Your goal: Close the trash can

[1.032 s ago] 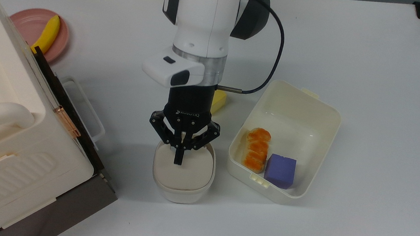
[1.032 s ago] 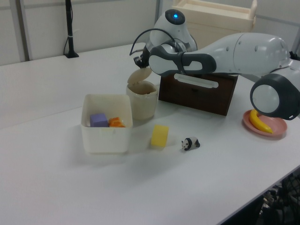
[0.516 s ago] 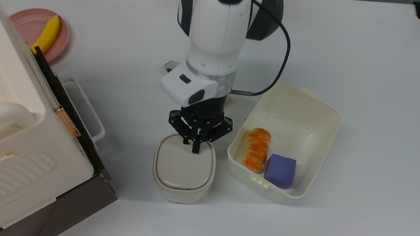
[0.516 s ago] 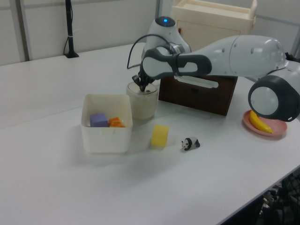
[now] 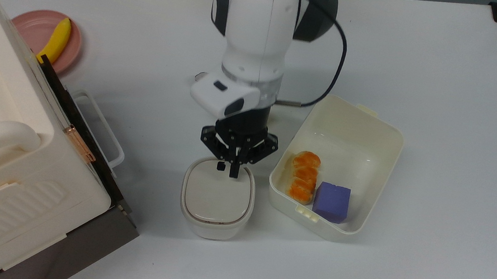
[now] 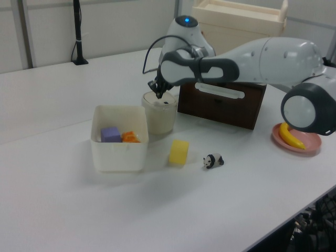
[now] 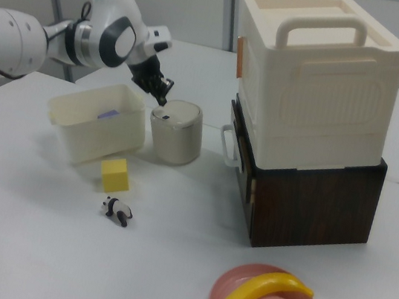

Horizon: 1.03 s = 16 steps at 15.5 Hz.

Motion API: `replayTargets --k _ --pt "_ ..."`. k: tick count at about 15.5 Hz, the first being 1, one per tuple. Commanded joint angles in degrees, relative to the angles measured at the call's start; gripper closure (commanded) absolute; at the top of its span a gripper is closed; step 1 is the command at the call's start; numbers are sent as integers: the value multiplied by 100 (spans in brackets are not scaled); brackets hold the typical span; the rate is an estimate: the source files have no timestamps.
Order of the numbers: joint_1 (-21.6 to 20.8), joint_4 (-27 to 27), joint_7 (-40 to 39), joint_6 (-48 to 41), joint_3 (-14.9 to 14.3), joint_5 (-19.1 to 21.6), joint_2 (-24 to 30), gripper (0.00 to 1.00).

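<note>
White desk (image 5: 443, 62) carries the trash can (image 5: 217, 200), its lid lying flat and shut, while the pincer (image 5: 233, 171), fingers pressed together, hangs just above the lid's rear edge.

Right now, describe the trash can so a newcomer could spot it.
Start at the big cream crate on the dark wooden box. The trash can stands beside them, under the gripper. It is smaller and rounder than the neighbouring open tub, lid down.
</note>
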State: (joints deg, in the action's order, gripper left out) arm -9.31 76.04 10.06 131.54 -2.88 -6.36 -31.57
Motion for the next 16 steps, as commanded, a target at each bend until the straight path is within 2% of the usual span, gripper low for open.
replayTargets --k 1,2,3,4,5,9,11,16 --pt "-10 1068 -119 -321 -28 512 1379 68" --pt "-19 1332 -119 -470 -28 539 1669 53" --pt "-19 1552 -127 -689 -28 540 1950 29" --pt "-10 1711 -128 -1030 -28 540 2188 10" --pt "-10 1782 -136 -1495 -28 540 2391 0" --pt "52 1730 -784 -3666 -28 531 2814 0" --pt "69 1695 -997 -4248 -28 531 2849 0" --pt "157 1607 -989 -4286 -28 522 2823 0"
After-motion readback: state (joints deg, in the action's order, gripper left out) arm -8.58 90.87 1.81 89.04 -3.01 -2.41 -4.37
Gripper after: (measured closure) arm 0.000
